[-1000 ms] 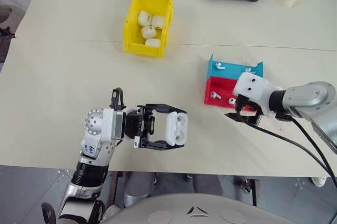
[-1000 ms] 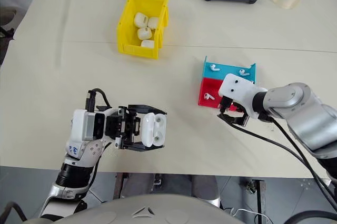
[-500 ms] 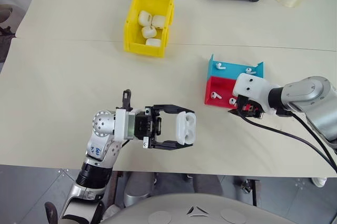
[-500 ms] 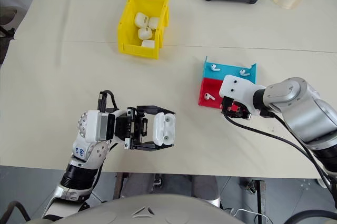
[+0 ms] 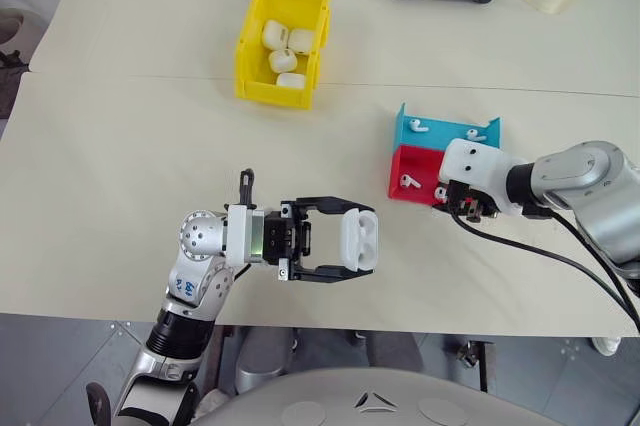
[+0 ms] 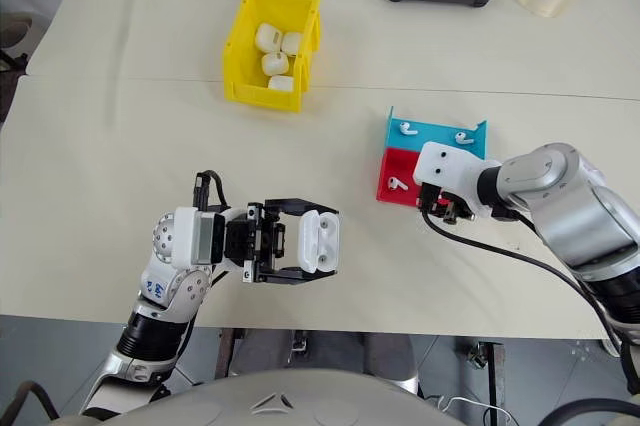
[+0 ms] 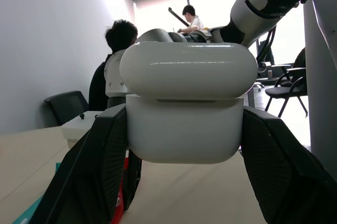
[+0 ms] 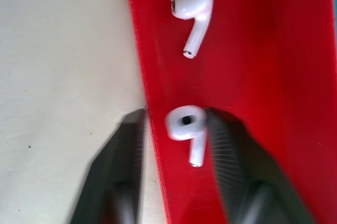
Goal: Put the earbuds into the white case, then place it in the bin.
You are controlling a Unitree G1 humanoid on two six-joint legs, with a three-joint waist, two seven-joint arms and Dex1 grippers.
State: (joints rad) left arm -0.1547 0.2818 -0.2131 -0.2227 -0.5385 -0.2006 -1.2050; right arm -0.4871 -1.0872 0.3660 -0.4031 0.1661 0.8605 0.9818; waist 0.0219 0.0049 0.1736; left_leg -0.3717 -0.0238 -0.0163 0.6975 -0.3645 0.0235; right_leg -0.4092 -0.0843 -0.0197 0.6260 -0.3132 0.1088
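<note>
Toward the worktop's [image 5: 120, 146] far edge we list the bin [image 5: 250, 56], walls tall, broad bare surface around it. Near the front edge: the white case [image 5: 358, 242], glossy, light, clamped across its sides in the left gripper [image 5: 345, 240]. Nearer the right edge: the earbuds [image 8: 187, 126], tiny and slippery, in the red tray [image 8: 263, 77]; right gripper [image 8: 174, 145] narrowing astride one, tray wall between its fingers.

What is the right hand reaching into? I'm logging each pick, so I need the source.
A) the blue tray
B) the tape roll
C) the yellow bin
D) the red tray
D: in the right wrist view the right hand brackets an earbud with its fingers astride the wall of the red tray.
</note>
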